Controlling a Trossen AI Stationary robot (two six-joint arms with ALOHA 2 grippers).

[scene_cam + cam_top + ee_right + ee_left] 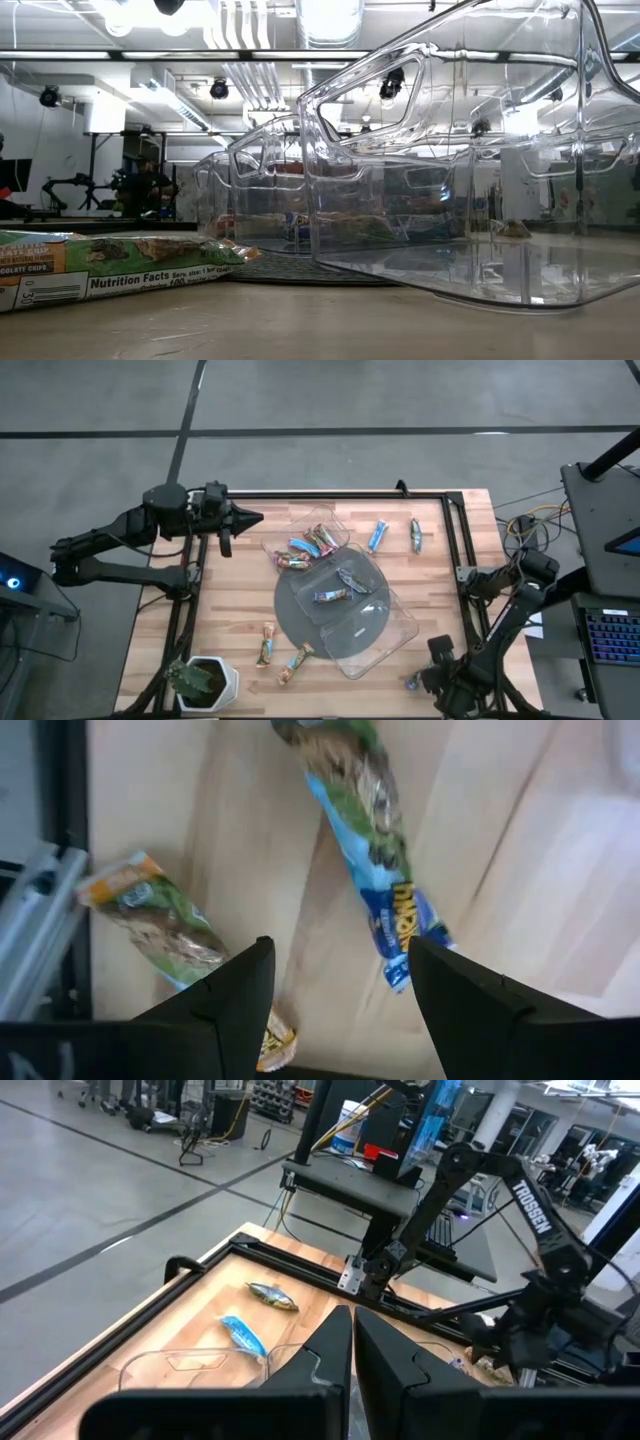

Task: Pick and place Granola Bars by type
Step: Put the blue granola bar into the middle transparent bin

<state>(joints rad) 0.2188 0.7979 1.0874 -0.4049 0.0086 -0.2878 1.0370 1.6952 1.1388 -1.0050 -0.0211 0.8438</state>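
1. Hovering low over the near right corner of the pale wooden table point(250, 600), the right gripper point(340, 995) holds its two blunt dark fingers apart, with nothing between them.
2. Two crinkled foil Granola Bars lie on the planks just beyond those fingers: a blue-ended bar point(365, 840) and a shorter orange-ended bar point(165, 925) beside the black frame rail.
3. Two more wrapped bars point(280, 650) lie near the front edge, close to a spiky plant in a faceted white pot point(205, 682).
4. At mid-table a flat grey disc point(300, 620) carries clear, glossy plastic trays point(375, 625) with rounded corners; two bars lie in a tray there, and a cluster of bars point(300, 548) sits in the far tray (colours mixed).
5. Farther back, a blue bar point(376, 536) and a greenish bar point(415, 535) lie loose on the wood.
6. The left gripper point(352, 1342) waits over the far left corner, its tapered fingers pressed together, empty.
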